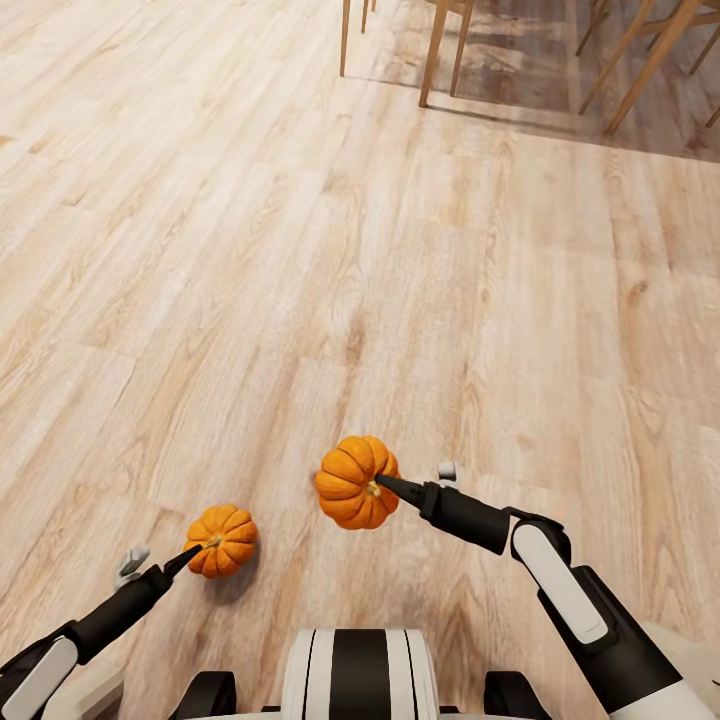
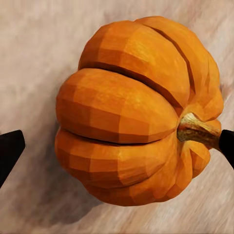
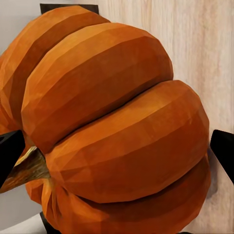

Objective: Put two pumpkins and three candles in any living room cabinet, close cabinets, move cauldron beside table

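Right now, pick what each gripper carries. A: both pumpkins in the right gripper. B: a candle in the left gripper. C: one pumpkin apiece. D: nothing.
C: the left gripper pinches one pumpkin and the right gripper another pumpkin, each around its body.

Pale wood-plank floor point(image 1: 300, 250), light wooden chair legs point(image 1: 440, 50) at far edge, darker floor beneath
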Robot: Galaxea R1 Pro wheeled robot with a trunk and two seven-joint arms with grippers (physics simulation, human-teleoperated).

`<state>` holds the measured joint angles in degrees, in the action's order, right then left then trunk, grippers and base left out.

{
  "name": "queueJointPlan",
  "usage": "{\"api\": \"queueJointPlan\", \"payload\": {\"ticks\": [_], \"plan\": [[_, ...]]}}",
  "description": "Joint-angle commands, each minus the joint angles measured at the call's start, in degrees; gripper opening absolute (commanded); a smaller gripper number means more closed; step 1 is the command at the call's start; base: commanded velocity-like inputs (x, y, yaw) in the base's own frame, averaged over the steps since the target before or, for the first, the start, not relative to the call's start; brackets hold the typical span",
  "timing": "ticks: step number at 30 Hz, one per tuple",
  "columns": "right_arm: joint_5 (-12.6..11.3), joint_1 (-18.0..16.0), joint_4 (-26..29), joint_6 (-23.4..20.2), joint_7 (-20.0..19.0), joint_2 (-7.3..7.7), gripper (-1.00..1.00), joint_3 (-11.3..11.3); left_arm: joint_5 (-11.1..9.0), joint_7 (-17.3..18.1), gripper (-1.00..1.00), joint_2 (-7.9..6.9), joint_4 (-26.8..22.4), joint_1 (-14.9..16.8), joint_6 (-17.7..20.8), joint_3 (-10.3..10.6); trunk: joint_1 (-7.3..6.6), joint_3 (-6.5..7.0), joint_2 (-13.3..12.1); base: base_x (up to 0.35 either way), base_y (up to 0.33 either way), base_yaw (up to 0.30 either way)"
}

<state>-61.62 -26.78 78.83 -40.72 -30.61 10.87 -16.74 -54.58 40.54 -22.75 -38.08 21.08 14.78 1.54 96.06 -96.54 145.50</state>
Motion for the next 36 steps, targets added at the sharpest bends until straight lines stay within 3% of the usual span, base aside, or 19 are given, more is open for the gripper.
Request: {"api": "queueJointPlan", "payload": {"ticks": [1, 22, 36], "plan": [[-0.28, -0.03, 0.01, -0.24, 0.03, 0.03, -1.0, -0.04, -0.6, 0.0, 1.0, -0.02, 0.02, 0.02, 0.43, 0.15, -0.01, -0.03, 0.01, 0.0, 0.0, 0.0], [-0.16, -0.03, 0.07, -0.24, 0.02, 0.11, -1.0, 0.02, -0.62, -0.08, 1.0, 0.25, 0.12, 0.02, 0.41, 0.21, -0.01, -0.03, 0.01, 0.0, 0.0, 0.0], [-0.16, -0.03, 0.04, -0.24, 0.01, 0.12, -1.0, -0.01, -0.21, -0.27, 1.0, 0.41, 0.12, 0.02, 0.34, 0.22, 0.15, -1.36, 0.09, 0.0, 0.0, 0.0]]}}
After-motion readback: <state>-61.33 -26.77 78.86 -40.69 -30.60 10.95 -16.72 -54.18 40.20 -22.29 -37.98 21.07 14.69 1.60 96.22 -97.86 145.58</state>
